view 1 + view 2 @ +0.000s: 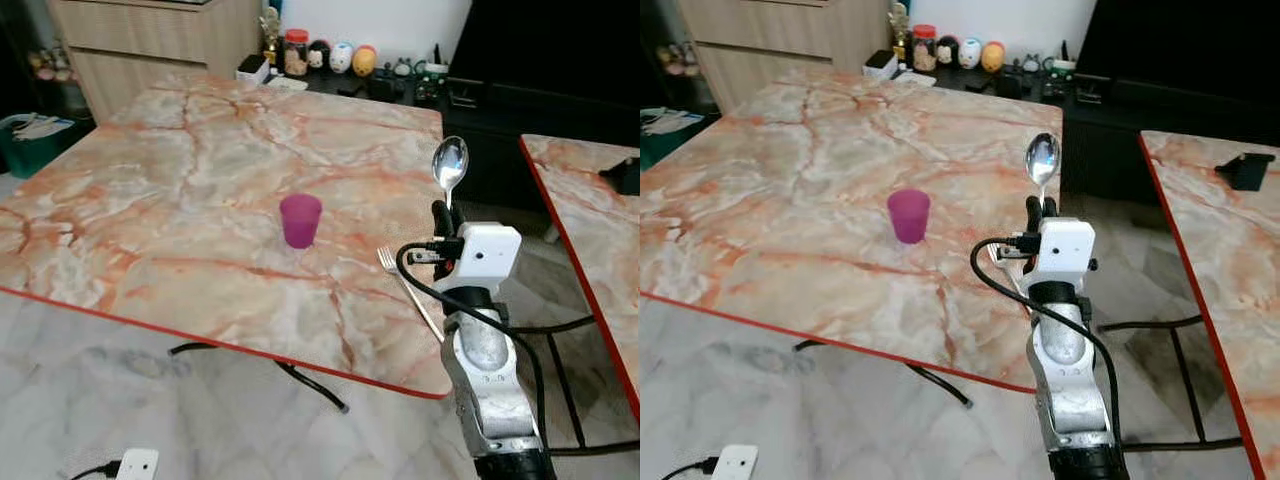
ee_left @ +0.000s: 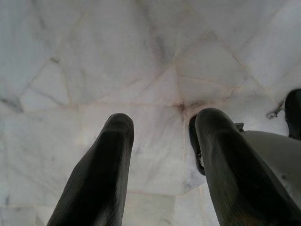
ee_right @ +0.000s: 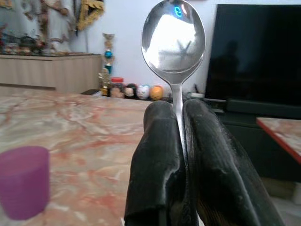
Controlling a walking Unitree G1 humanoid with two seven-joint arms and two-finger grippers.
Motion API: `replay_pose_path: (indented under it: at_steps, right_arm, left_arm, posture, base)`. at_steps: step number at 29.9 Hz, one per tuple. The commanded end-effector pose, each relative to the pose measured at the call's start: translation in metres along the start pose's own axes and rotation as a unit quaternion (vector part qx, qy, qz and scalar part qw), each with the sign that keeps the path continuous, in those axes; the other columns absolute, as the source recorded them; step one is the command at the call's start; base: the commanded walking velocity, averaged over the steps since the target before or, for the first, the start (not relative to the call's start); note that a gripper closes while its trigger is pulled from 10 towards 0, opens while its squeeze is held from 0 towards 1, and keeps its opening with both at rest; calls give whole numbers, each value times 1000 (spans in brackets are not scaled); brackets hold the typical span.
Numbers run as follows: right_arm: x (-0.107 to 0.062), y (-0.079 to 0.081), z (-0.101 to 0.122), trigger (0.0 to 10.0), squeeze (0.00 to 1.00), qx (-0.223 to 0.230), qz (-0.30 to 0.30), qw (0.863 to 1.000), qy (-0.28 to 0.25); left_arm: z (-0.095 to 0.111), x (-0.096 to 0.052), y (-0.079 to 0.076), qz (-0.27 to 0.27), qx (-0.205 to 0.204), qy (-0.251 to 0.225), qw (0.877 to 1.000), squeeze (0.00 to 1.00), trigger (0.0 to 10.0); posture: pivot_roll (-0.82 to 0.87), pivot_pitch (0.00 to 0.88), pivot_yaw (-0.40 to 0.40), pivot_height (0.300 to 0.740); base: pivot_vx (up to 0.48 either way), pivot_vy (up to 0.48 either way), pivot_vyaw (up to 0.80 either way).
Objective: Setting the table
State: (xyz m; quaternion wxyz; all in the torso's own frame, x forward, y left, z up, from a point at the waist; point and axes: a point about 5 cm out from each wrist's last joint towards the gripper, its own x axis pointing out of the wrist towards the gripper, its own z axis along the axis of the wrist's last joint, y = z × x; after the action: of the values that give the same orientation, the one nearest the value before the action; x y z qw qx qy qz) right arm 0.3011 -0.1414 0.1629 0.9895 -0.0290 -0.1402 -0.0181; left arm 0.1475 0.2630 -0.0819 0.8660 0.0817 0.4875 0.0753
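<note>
My right gripper (image 1: 441,214) is shut on a silver spoon (image 1: 449,165), held upright with the bowl on top, above the near right corner of the marble table (image 1: 180,170). The right wrist view shows the spoon (image 3: 174,37) pinched between both black fingers (image 3: 155,160). A silver fork (image 1: 404,285) lies on the table just left of that arm, near the edge. A purple cup (image 1: 300,220) stands upright to the left of the fork, near the table's middle front. My left gripper (image 2: 162,127) hangs open over the pale floor tiles.
A second marble table (image 1: 590,200) stands at the right, with a gap between the two. Behind are a dark TV cabinet (image 1: 530,60), small figurines (image 1: 340,57) and a wooden dresser (image 1: 140,40). The white camera on my left wrist is above the floor near me.
</note>
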Motion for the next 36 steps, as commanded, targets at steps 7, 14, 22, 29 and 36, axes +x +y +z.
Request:
replay_pose_path:
  at_steps: [7,14,22,29,36]
  right_arm:
    - [4,1,3,10000,0,-6,4,1000,-1]
    - [5,5,3,10000,0,-16,15,1000,-3]
    - [5,6,5,10000,0,-16,16,1000,-11]
    - [7,7,5,10000,0,-17,21,1000,-12]
    - [7,8,5,10000,0,-16,22,1000,-12]
  left_arm:
    - [-5,-1,2,3,-16,3,1000,0,10000]
    - [-4,-1,3,4,-20,0,1000,0,10000]
    - [-3,-1,2,4,-25,-1,1000,0,10000]
    - [-4,-1,2,3,-25,1,1000,0,10000]
    - [-4,-1,1,2,-23,2,1000,0,10000]
  posture:
    - [68,0,-57,728]
    - [70,0,-63,728]
    - [72,0,-67,728]
    - [76,0,-70,728]
    - [76,0,-70,728]
  base:
    - [0,0,-788]
    - [0,0,-788]
    - [0,0,-391]
    - [0,0,0]
    - [0,0,0]
